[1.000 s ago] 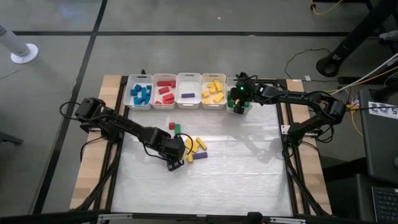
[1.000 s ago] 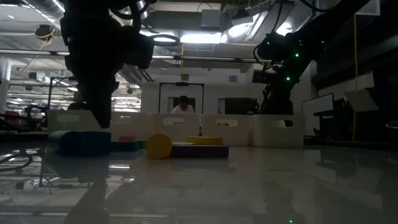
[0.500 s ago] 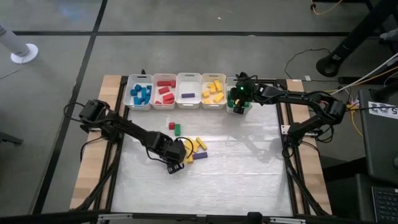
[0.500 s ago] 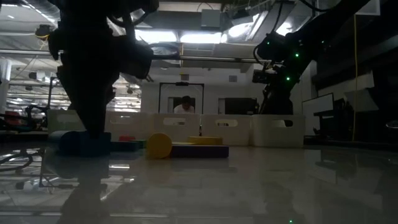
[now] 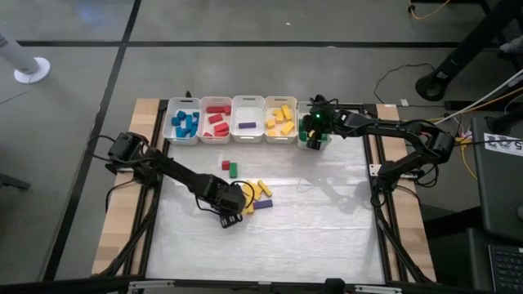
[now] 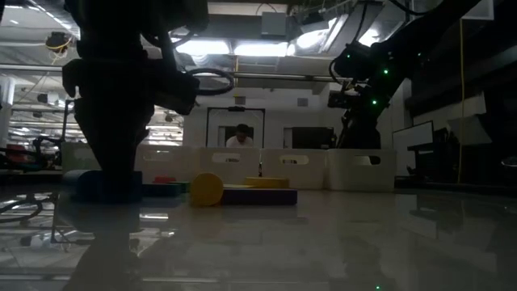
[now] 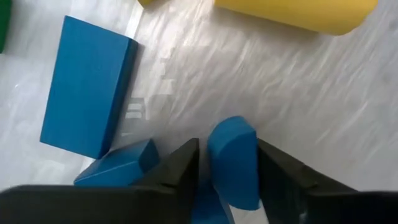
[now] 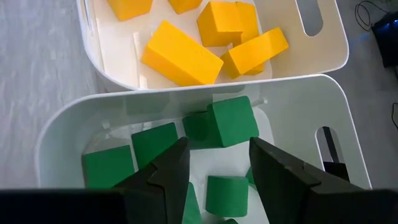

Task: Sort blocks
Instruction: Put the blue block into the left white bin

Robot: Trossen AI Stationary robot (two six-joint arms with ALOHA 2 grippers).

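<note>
Low over the table, left tool [image 7: 227, 165] around a blue block [image 7: 234, 160].

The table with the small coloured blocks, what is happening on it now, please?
The robot is sorting blocks into white bins by colour. The left claw is down on the table among the loose blocks, its fingers on either side of a blue block. The right claw hangs over the bin of green blocks, holding nothing. A few blocks remain on the table.

Five white bins [image 5: 248, 119] line the table's [image 5: 327, 220] far edge (side by side). A person [image 6: 238, 137] sits in the room behind.
</note>
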